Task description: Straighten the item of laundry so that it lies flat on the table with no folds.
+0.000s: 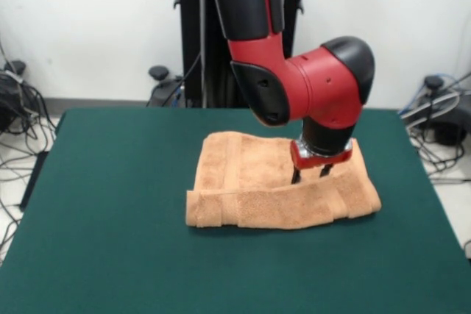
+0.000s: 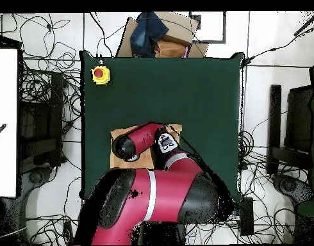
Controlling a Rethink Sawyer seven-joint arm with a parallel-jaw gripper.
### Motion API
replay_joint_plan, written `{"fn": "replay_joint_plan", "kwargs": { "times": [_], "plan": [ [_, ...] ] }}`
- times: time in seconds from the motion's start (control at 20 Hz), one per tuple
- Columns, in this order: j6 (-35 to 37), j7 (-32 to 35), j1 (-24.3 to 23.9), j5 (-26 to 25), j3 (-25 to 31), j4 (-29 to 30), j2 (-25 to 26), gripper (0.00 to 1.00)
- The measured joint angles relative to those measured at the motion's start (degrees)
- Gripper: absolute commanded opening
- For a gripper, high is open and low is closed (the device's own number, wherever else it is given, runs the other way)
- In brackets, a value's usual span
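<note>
You are looking at a large rectangular worktop (image 1: pixel 110 255) with a dark green felt-like top, and its nearest stretch is lying bare. Further in, the light orange-tan terry-cloth towel (image 1: pixel 243 174) is sitting around the middle of the worktop, a little toward the robot's side in the overhead view. Its near edge is turned over on itself, forming a thick doubled band that is running the whole width of the cloth, with a woven stripe showing on that band. Behind the band the cloth is lying nearly flat, but the towel as a whole is not.

Just behind the folded band, the black-fingered end effector (image 1: pixel 310 176) on its red wrist is reaching down into the towel's right part. Two dark fingers are showing with a wide gap between them, and their tips are sinking behind the fold; they are standing released. From above, the red and black arm is covering most of the towel.

Your task is looking early to midway: the towel is on the worktop and roughly rectangular, but the near fold is waiting to be opened out. In the overhead view, a yellow box with a red button (image 2: pixel 100 74) is sitting at a worktop corner
</note>
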Motion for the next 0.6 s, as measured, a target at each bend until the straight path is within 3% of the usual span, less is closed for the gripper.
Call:
{"fn": "replay_joint_plan", "kwargs": {
  "times": [0.6],
  "plan": [
    [0.95, 0.0, -0.41, 0.86, 0.02, -3.07, -3.59, 1.0]
  ]
}}
